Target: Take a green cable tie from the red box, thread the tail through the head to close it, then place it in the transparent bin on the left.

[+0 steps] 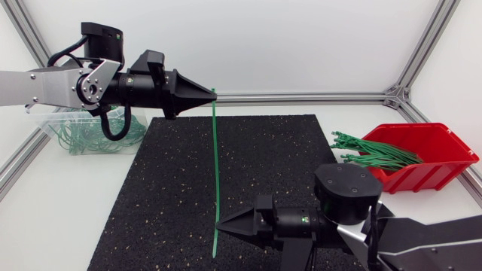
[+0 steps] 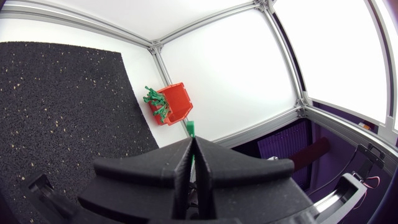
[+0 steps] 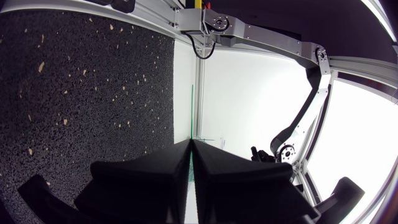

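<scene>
Lower centre: our right gripper [image 1: 221, 224] pinches the green cable tie [image 1: 215, 158] near its lower end | mid-frame: tie runs straight above the black mat [image 1: 151, 196] | upper left: our left gripper [image 1: 212, 93] clamps its top | next, we judge: bring ends together slowly, tail square to head

Mat [image 1: 166, 196] black, rough, speckled rubber; red box [image 1: 422, 177] glossy smooth plastic; cable tie [image 1: 215, 165] thin green plastic; left gripper [image 1: 212, 94], right gripper [image 1: 220, 224] matt black.
</scene>
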